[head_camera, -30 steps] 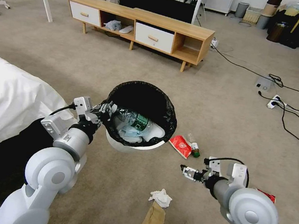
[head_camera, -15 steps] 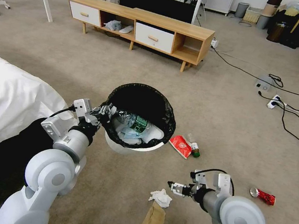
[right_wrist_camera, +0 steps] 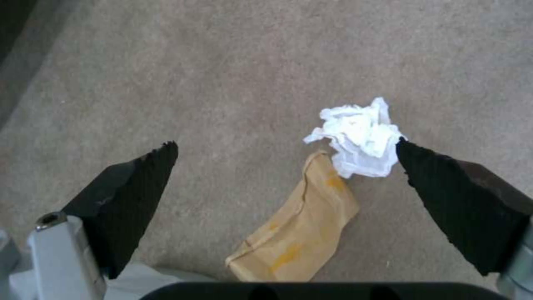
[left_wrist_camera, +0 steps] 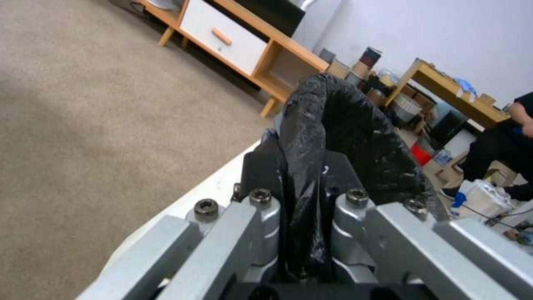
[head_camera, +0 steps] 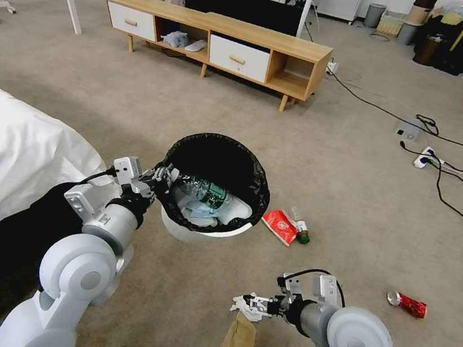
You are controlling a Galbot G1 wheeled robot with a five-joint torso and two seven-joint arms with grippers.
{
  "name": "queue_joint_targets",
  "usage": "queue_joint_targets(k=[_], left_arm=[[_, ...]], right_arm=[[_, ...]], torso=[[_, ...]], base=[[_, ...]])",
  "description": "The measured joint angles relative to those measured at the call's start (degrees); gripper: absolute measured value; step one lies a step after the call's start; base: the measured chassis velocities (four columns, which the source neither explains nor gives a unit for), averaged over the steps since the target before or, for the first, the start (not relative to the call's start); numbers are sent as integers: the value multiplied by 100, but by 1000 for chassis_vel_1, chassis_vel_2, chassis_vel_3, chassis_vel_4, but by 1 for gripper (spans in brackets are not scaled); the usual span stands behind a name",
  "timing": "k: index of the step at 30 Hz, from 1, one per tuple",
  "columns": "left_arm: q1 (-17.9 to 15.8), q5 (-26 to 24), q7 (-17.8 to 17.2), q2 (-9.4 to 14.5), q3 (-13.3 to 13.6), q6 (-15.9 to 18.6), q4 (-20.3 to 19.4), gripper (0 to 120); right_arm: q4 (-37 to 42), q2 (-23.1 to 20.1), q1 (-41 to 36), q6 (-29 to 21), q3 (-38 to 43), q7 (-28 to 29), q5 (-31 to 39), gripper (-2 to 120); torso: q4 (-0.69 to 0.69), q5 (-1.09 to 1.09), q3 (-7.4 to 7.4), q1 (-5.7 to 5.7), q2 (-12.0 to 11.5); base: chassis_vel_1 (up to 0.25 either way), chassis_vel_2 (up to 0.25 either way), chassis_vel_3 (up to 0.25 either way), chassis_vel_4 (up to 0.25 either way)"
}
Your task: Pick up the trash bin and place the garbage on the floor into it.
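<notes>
Over the carpet at your 5 o'clock, the right gripper (head_camera: 250, 302) hangs jaws spread above the white tissue (right_wrist_camera: 359, 135) and brown paper bag (right_wrist_camera: 297, 235), nothing held. At 10 o'clock the left gripper (head_camera: 161, 178) is clamped on the trash bin (head_camera: 216, 180) rim, bin lifted. You've binned the green-labelled bottle (head_camera: 206, 191); tissue, bag, red packet (head_camera: 280, 226), small brown bottle (head_camera: 299, 226) and red can (head_camera: 407, 304) remain.

No text can be made out anywhere. The bottle (head_camera: 206, 189) lying in the trash bin (head_camera: 178, 229) carries a green label with white marks — too small to read. The red packet (head_camera: 279, 226) on the carpet just right of the bin shows a pale printed patch, and the crushed red can (head_camera: 409, 304) farther right has markings — neither legible.
</notes>
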Motion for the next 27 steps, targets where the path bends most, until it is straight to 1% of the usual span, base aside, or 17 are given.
queue_joint_targets(k=[1, 7, 20, 27], left_arm=[[2, 19, 4, -15, 20, 0, 18, 7], [17, 58, 21, -36, 42, -7, 40, 7], [96, 103, 44, -27, 47, -39, 26, 7], [147, 141, 69, -23, 35, -73, 13, 7]], right_arm=[[-30, -40, 43, 1, -23, -108, 16, 100], [-124, -74, 131, 3, -120, -318, 22, 100], [-572, 120, 475, 7, -651, -332, 27, 100], [-807, 183, 455, 8, -637, -386, 45, 100]], torso=[[0, 0, 0, 0, 0], [0, 0, 0, 0, 0], [0, 0, 0, 0, 0], [0, 0, 0, 0, 0]], base=[[0, 0, 0, 0], [0, 0, 0, 0], [0, 0, 0, 0], [0, 0, 0, 0]])
